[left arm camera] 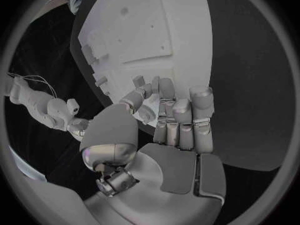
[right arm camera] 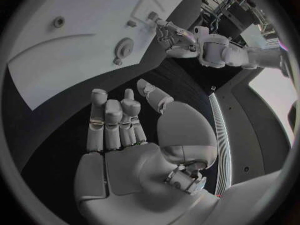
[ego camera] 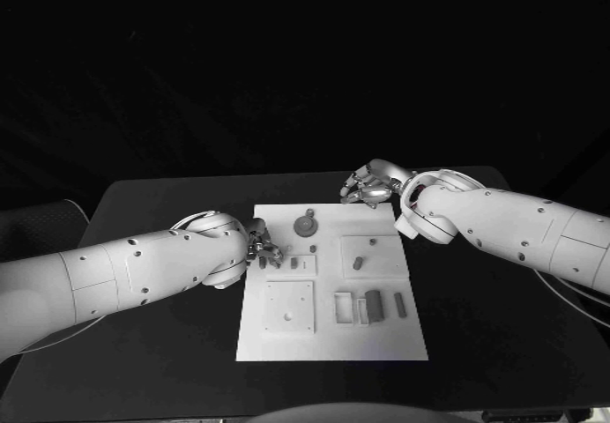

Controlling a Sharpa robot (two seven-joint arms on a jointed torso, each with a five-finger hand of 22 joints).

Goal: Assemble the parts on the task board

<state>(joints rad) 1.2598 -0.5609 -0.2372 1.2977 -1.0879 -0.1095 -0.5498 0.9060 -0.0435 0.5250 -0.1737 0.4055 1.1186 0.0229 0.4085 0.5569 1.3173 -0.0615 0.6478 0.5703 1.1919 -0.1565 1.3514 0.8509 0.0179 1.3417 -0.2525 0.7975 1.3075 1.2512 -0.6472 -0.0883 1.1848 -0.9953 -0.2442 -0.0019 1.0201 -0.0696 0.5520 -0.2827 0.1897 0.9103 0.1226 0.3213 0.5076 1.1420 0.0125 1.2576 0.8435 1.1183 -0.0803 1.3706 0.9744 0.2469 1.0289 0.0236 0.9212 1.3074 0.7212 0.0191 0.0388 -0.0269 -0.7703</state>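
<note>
The white task board [ego camera: 333,286] lies mid-table with its small parts [ego camera: 370,305] resting on it, the left hand [ego camera: 264,249] at its left edge and the right hand [ego camera: 368,188] beyond its far corner, the left holding a small part, the right holding nothing with fingers loosely apart.

Bare table [ego camera: 152,352] around task board [ego camera: 382,344]

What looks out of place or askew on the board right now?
Nothing stands out. The task board lies flat and square on the table, and the parts lie on it, none spilled onto the table. The left robot hand holds a small part and the right robot hand holds nothing.
</note>
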